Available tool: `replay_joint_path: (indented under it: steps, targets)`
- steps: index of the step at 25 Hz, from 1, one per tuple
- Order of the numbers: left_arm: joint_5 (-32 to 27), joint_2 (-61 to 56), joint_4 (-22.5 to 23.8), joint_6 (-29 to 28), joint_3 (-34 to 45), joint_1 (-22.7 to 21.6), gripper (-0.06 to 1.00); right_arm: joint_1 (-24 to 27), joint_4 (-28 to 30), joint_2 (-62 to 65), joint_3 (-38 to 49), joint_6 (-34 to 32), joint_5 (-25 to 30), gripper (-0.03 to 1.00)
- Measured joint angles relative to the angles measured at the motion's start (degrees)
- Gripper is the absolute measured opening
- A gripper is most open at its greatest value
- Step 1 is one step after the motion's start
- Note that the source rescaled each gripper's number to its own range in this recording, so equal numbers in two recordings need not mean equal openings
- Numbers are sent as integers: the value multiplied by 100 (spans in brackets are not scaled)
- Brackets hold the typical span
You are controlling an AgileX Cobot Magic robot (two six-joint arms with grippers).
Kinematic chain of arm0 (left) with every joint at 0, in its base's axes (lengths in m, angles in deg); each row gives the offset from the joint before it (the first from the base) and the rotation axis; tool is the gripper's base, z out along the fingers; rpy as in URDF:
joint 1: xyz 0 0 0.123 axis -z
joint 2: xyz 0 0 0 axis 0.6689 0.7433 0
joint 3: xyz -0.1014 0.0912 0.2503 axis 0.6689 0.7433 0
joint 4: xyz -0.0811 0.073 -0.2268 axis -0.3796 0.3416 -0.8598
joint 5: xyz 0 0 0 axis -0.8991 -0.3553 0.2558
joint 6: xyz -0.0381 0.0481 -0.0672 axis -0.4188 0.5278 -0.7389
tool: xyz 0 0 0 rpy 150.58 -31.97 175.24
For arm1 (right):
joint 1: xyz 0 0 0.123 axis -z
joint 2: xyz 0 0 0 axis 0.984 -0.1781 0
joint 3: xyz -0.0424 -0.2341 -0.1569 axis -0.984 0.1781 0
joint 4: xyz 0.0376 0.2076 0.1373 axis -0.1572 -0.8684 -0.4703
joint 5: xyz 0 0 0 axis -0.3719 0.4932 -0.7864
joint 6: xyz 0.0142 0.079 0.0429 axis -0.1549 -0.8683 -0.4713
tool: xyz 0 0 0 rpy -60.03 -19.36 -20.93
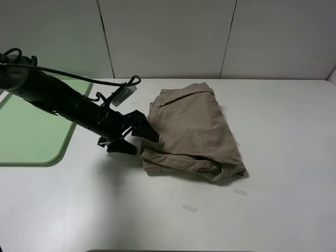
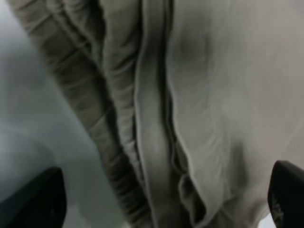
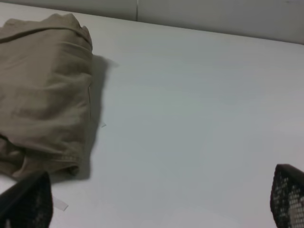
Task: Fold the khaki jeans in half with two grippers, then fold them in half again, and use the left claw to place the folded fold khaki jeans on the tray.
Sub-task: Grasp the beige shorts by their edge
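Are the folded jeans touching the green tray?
Apart. The high view shows bare white table between the jeans and the tray.

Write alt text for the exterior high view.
Folded khaki jeans lie on a white table, with the left gripper open at their left edge. A pale green tray sits at the far left; the right gripper is out of this view.

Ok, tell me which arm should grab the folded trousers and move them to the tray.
Left. Its hand is open right at the edge of the folded trousers, with the tray on that same side. The right hand is also open but over bare table, away from the trousers.
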Motion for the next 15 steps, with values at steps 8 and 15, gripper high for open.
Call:
replay_joint_path:
  steps: [8, 15]
  targets:
    - [193, -29, 58, -154, -12, 129, 87, 0, 0, 0, 0, 0, 0, 100]
    - [619, -41, -203, -144, -47, 450, 87, 0, 0, 0, 0, 0, 0, 100]
